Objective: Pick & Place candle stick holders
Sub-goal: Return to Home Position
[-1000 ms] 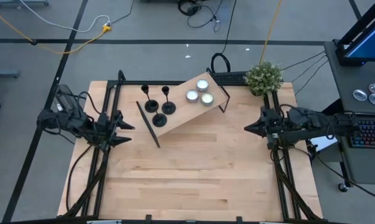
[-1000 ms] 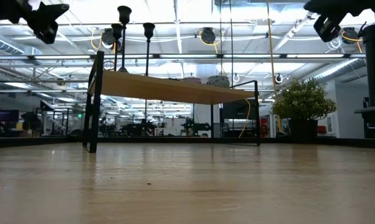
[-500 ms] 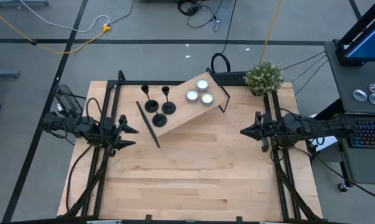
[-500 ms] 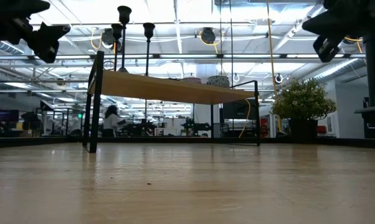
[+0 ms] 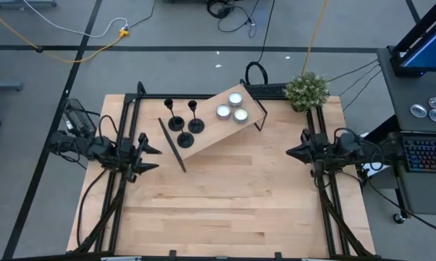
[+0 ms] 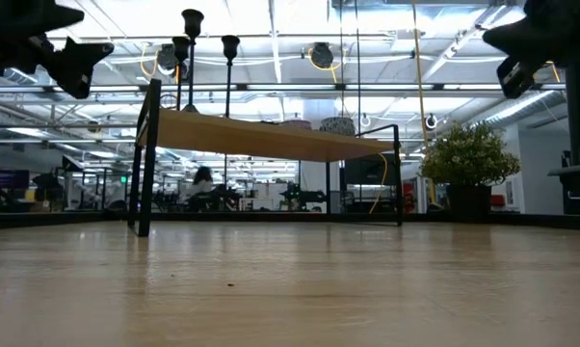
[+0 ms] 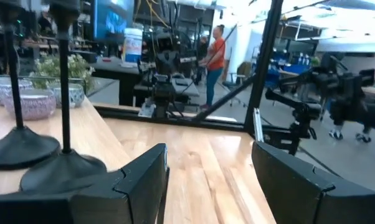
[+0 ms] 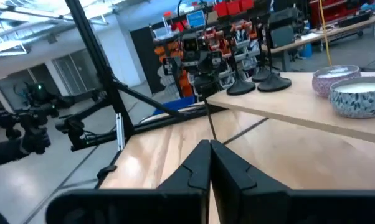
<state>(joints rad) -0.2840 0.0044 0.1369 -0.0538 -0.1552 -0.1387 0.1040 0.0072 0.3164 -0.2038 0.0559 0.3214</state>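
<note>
Now candle stick holders (image 5: 185,139) on shelf (image 5: 215,131), apart from spread left jaws, pressed-together right jaws.

Wooden table (image 5: 225,203) carries a shelf (image 5: 211,134) bearing 3 candle stick holders (image 5: 185,139) and 3 tealights (image 5: 235,99)

Around your wooden table (image 5: 225,196) lies a grey floor (image 5: 44,80) crossed by dark tape lines (image 5: 167,48) and a loose yellow cable (image 5: 19,34), with a desk (image 5: 413,87) carrying a keyboard (image 5: 428,154) at the right edge. Looking level across the room, you get an open workshop — bright ceiling lights (image 6: 300,14) on white beams, a potted plant (image 6: 468,154), and a person (image 6: 203,181) seated far back. Another person in an orange top (image 7: 217,53) stands among workbenches.
</note>
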